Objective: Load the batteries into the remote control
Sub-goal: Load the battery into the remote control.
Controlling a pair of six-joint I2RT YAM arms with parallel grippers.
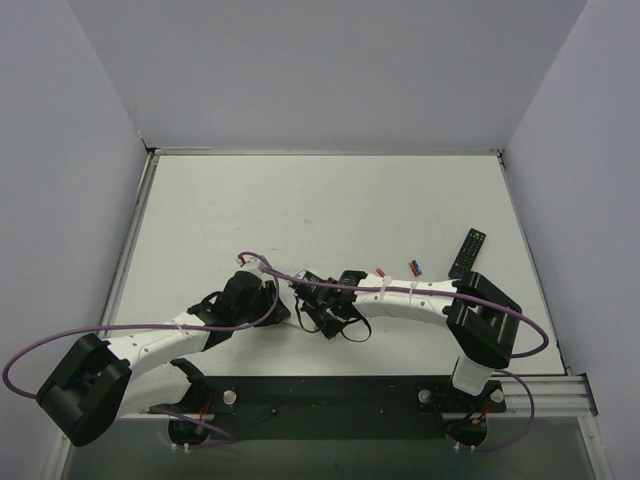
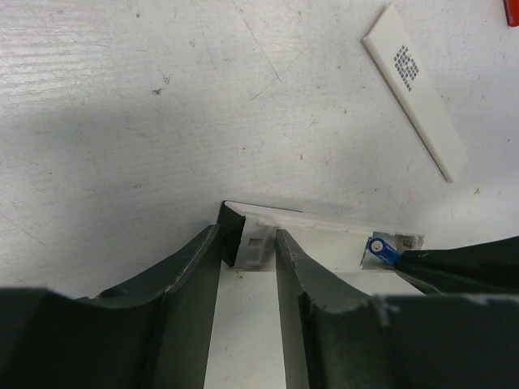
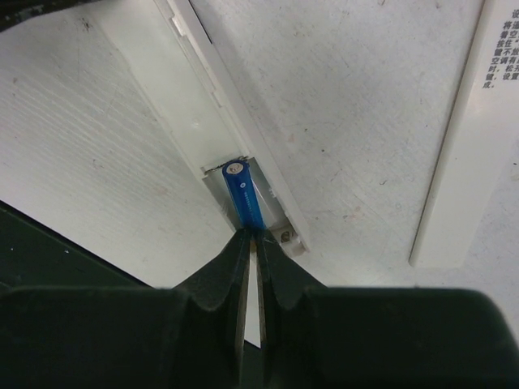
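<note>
The white remote control lies on the table with its battery bay open at one end. My left gripper is part open around its other end, one finger on each side. A blue battery lies lengthways in the bay. My right gripper is shut on that battery's near end, its tips pressed together over the bay. The left wrist view shows the same battery with the right fingers behind it. From above, both grippers meet near the table's middle, hiding the remote.
A flat white strip with a dark printed patch lies loose beside the remote, also in the right wrist view. A black remote lies at the right. A red cylinder and a red and blue pair lie left of it.
</note>
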